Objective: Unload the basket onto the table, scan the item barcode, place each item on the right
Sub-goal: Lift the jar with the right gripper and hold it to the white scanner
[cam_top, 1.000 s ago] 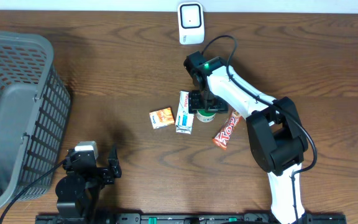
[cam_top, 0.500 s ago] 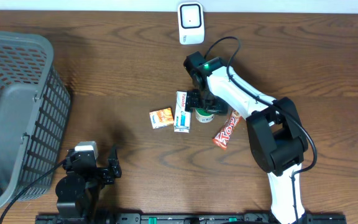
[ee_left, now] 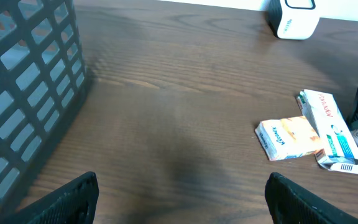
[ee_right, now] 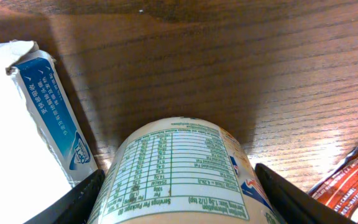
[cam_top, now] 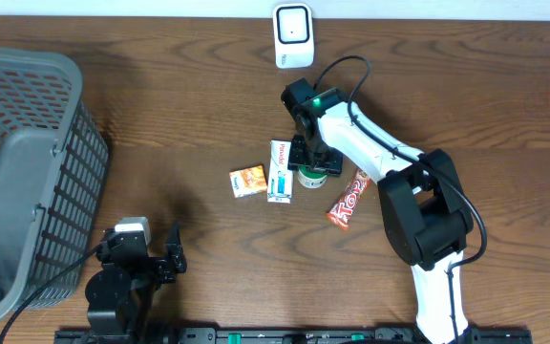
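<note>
Two fingers of the right tool (ee_right: 179, 177) straddle the small labelled cup (ee_right: 176, 152), one on each flank, so the cup sits directly between them. The pads are pressing it. The cup seems to stand upright on the bench (cam_top: 160, 124), just beside a white-and-blue box (cam_top: 280, 172) on one side, with a red candy bar (cam_top: 349, 200) near on the other. The scanner (cam_top: 293, 36) lies well apart, beyond the cup at the far edge. The left tool (ee_left: 182, 186) hangs wide apart and empty near the basket (cam_top: 27, 172), well apart from the cup, so the right arm is the nearer.
</note>
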`<action>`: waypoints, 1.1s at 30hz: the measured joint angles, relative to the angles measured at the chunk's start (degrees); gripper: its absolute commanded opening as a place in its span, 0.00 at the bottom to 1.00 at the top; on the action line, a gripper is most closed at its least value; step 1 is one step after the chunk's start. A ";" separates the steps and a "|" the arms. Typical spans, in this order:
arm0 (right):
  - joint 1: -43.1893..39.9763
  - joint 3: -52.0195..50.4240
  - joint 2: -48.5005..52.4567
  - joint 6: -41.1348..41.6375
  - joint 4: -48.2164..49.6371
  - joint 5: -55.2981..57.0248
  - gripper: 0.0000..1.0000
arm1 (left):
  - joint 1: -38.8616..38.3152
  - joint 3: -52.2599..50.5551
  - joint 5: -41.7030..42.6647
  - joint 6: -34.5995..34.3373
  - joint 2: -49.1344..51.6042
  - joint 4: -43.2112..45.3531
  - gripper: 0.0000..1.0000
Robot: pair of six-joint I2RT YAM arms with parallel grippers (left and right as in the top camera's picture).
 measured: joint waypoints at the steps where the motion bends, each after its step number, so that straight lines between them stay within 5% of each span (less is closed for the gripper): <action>1: -0.04 0.02 0.00 -0.02 -0.11 -0.17 0.47 | 0.00 0.00 0.00 -0.02 0.00 0.00 0.86; 24: -7.48 14.51 2.84 -21.22 -30.95 -38.45 0.47 | 0.00 0.00 0.00 -0.02 0.00 0.00 0.86; 33: -7.48 14.60 2.84 -22.77 -23.52 -39.26 0.45 | 0.00 0.00 0.00 0.00 0.00 0.00 0.86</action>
